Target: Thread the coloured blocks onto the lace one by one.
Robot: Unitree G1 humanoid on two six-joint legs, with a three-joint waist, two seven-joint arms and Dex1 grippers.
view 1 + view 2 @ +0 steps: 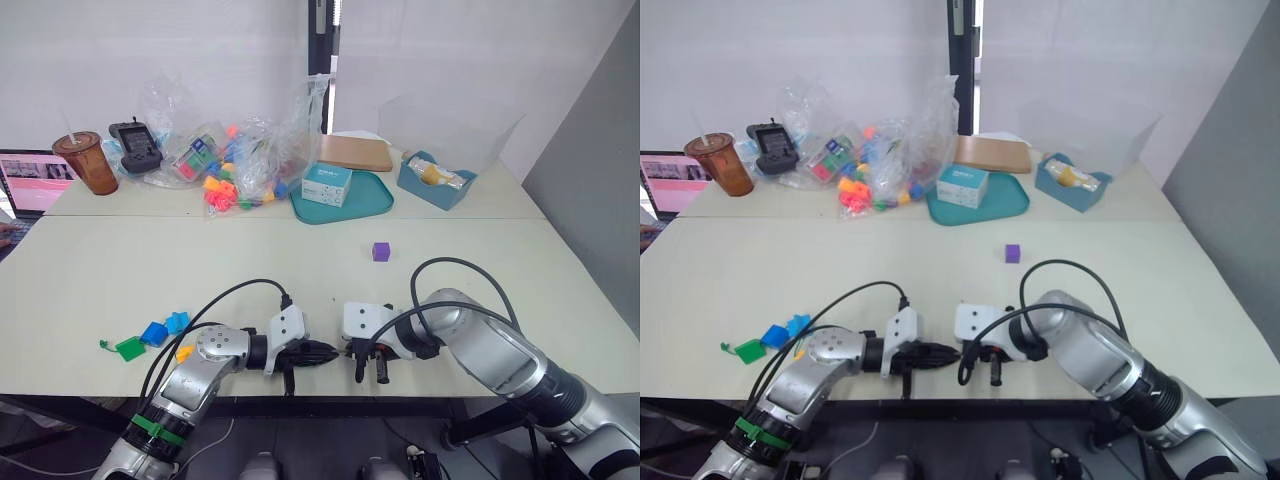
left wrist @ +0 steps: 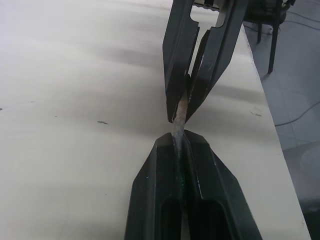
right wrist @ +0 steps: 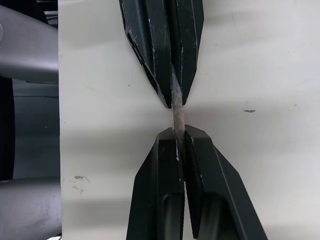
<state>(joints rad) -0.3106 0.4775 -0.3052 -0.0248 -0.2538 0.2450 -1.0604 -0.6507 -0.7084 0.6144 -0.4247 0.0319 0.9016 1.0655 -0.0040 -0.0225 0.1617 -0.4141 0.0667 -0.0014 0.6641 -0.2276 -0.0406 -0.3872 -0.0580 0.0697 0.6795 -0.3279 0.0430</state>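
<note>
At the table's front edge my left gripper (image 1: 332, 352) and right gripper (image 1: 346, 350) meet tip to tip. Both are shut on the stiff pale tip of the lace (image 2: 178, 125), which bridges the short gap between them. A bit of green cord shows between the left fingers (image 2: 165, 170). In the right wrist view the same tip (image 3: 177, 117) runs from my right gripper (image 3: 179, 131) into the left one. A purple block (image 1: 380, 251) lies alone mid-table. Two blue blocks (image 1: 153, 333), an orange-yellow block (image 1: 184, 352) and a green block (image 1: 129, 348) sit clustered at the front left.
Clear bags of bright toy pieces (image 1: 235, 165), a teal tray (image 1: 375, 205) holding a small box, a blue bin (image 1: 435, 180), a drink cup (image 1: 90, 162) and a laptop (image 1: 30, 180) line the back. Black cables (image 1: 450, 265) arc over both arms.
</note>
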